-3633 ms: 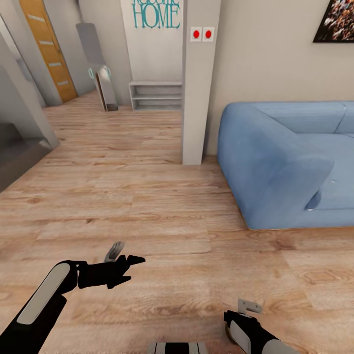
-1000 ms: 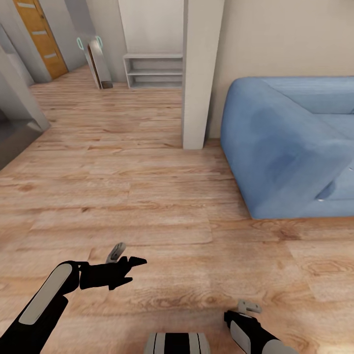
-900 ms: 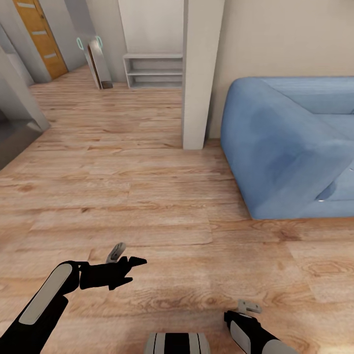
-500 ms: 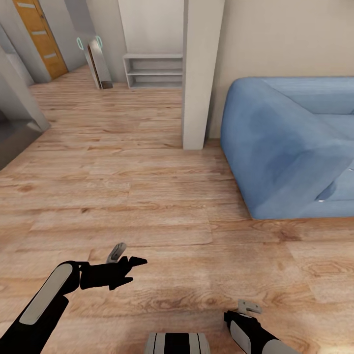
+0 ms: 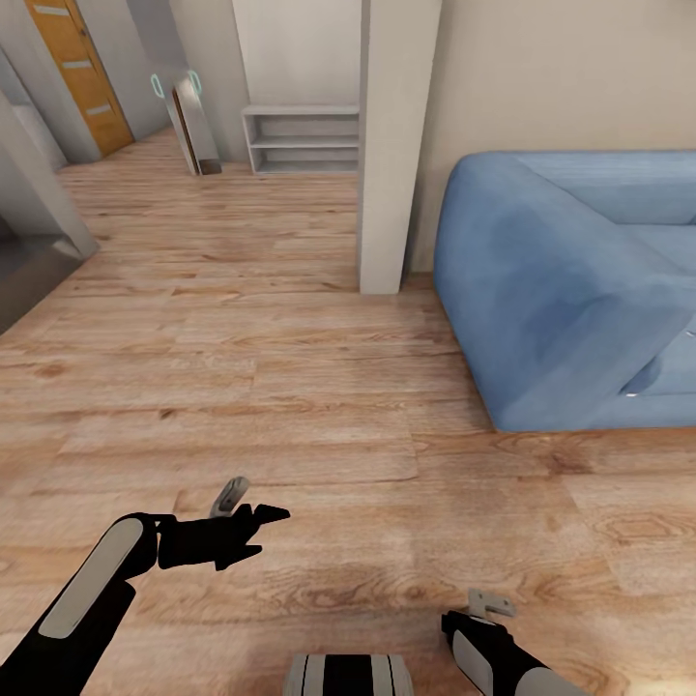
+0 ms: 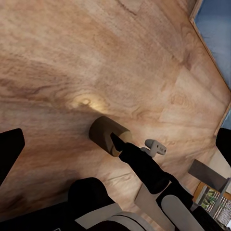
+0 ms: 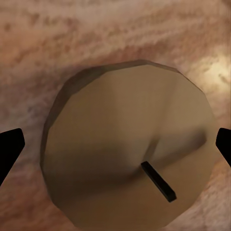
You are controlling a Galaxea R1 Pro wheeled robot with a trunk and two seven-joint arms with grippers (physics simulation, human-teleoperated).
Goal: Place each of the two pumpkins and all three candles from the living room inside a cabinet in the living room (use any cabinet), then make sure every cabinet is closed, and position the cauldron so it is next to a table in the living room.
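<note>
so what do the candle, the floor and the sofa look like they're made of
The candle looks like matte tan wax: a smooth faceted top with a short black wick. The floor looks like light wood planks with visible grain, knots and a slight sheen. The sofa looks like soft blue fabric, matte and rounded, though the render leaves the weave unclear.

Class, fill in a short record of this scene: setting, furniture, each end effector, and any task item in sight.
setting: wooden floor, white pillar, orange door
furniture: blue sofa, grey shelf unit
left end effector: open, empty, above bare floor
right end effector: open, above the candle, one finger on either side, apart from it
task item: one tan candle, upright on the floor, wick showing
</note>
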